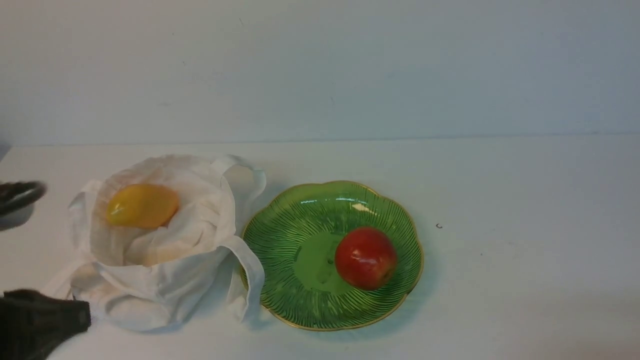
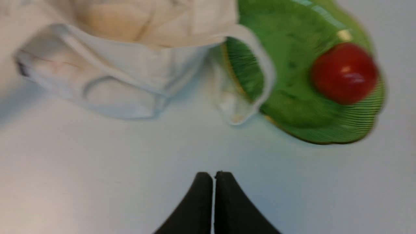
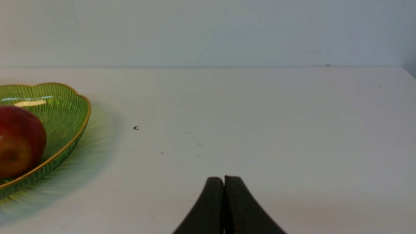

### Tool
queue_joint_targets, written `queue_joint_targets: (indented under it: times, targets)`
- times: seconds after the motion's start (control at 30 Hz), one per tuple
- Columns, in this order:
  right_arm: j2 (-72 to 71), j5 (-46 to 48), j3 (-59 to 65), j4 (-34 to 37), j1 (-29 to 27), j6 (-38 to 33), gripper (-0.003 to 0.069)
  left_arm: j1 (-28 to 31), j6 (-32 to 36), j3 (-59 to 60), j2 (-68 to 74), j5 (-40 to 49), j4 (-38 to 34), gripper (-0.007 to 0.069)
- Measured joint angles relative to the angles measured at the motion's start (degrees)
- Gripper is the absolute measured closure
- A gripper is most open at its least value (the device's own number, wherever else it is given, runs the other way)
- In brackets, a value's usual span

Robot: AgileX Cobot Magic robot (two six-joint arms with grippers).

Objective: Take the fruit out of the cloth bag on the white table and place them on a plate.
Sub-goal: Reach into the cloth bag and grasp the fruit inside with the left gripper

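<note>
Two grippers: left gripper [image 2: 213, 174] with its black jaws pressed together on nothing; right gripper [image 3: 224, 178] likewise closed and empty; both low over the plain matte white table [image 1: 500, 280]
Object to move: one glossy yellow-orange oval fruit [image 1: 142, 205], mango-like, lying in the open mouth of the soft white cloth bag [image 1: 165, 285], toward its far wall
Direction from left gripper: ahead of the fingertips and past the bag's near wall, which stands between gripper and fruit; the left wrist view shows only the bag's cream lining, not the fruit
Long axis: roughly crosswise to the left gripper's forward line, slightly tilted
Nearer arm: left, close to the bag's near side; the right gripper sits beyond the plate, well apart from the bag
Destination: glossy green glass plate with scalloped gold rim [image 1: 300, 200], ahead and to the right of the left gripper, just beside the bag; one white strap handle [image 1: 250, 270] appears to lie over its rim
Plate contents: one round red apple [image 1: 365, 257], right of centre; bare glass toward the bag side
Step judged: approach under way; the jaws must part, then descend across the fruit's narrow width
Risk judged: loose cloth caught with the fruit
</note>
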Motion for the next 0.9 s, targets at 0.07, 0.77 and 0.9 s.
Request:
queue_joint_targets:
  times: [0.07, 0.77, 0.9]
  targets:
    - [0.0, 0.0, 0.0, 0.0, 0.0, 0.0, 0.0673, 0.0, -1.1, -3.8, 6.2, -0.2, 5.6, 0.0597]
    - [0.0, 0.0, 0.0, 0.0, 0.0, 0.0, 0.0673, 0.0, 5.2, -26.6, 46.6, -11.4, 14.6, 0.0013]
    - [0.0, 0.0, 0.0, 0.0, 0.0, 0.0, 0.0673, 0.0, 8.2, -28.1, 52.1, -12.6, 18.2, 0.0011]
